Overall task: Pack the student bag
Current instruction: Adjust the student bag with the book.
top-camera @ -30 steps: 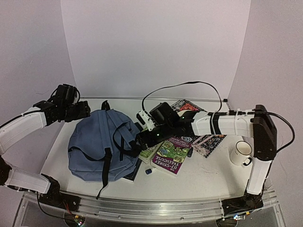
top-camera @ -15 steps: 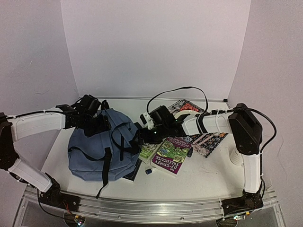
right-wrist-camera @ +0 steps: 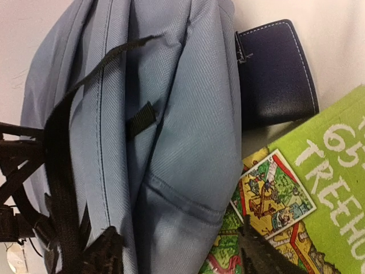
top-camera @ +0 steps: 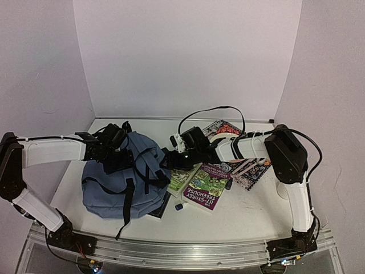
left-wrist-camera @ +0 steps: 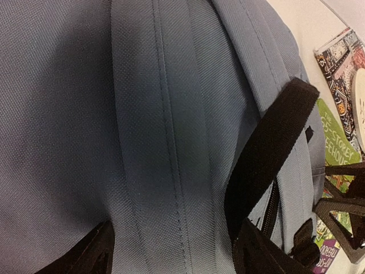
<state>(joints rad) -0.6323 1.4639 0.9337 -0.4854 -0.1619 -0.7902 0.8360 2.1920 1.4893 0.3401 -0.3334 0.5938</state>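
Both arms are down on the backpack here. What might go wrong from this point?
1. The fingers of the right gripper straddle the student bag's edge and the green book's corner; closing may pinch both.
2. Loose black straps lie close to the open left gripper and might snag.
3. The dark blue notebook sits partly under the bag; tugging the bag may drag it.

The backpack (top-camera: 105, 180) hid part of a dark blue notebook (right-wrist-camera: 276, 68) from me; one small blue item (top-camera: 178, 207) I couldn't identify.

Student bag (top-camera: 111, 182) left on table (top-camera: 245, 211); books (top-camera: 205, 185) against its right side.
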